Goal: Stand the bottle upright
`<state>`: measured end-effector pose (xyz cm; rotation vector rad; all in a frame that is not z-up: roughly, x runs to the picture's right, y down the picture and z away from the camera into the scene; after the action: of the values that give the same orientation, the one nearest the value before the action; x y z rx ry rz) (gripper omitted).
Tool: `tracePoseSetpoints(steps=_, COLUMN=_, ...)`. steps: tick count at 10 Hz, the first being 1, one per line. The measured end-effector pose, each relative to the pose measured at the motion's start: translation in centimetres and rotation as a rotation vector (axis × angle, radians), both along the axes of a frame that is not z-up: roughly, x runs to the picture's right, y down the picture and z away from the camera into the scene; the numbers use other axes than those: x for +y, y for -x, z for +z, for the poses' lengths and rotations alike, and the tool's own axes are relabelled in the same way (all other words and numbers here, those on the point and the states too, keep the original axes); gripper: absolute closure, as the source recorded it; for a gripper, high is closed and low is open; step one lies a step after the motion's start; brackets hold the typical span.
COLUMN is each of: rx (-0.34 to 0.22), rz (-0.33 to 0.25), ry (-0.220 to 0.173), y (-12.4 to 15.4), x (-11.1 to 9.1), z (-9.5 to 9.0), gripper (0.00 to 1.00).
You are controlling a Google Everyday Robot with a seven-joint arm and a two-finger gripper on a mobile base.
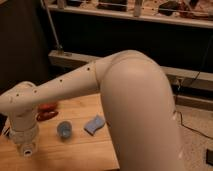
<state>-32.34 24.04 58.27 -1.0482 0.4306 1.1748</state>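
Observation:
The bottle shows at the lower left. My gripper (27,148) hangs at the lower left over the left end of the wooden table (85,152), pointing down at the end of the pale arm (65,82). Its jaws are open and I see the bottle between them. The arm's big elbow (137,100) fills the right half of the view and hides the table's right part.
A small blue cup (64,130) stands upright right of the gripper. A flat blue pad (95,124) lies further right, by the elbow. A red-orange object (46,111) lies behind the wrist. Beyond the table are a dark wall and shelf rails (125,15).

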Motion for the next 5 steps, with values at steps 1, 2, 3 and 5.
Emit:
tracePoseSetpoints(steps=1, rx=0.001, rz=0.031, ry=0.046, y=-0.6, x=0.2, z=-0.3, gripper=0.72)
tracePoseSetpoints(steps=2, rx=-0.003, rz=0.055, ry=0.091, y=-0.9, x=0.3, z=-0.5, gripper=0.72)
tracePoseSetpoints(steps=3, rx=-0.004, rz=0.078, ry=0.133, y=-1.2, x=0.4, z=-0.7, gripper=0.72)
tracePoseSetpoints(steps=5, rx=0.005, rz=0.128, ry=0.231, y=-2.2, x=0.5, z=-0.6, gripper=0.72)
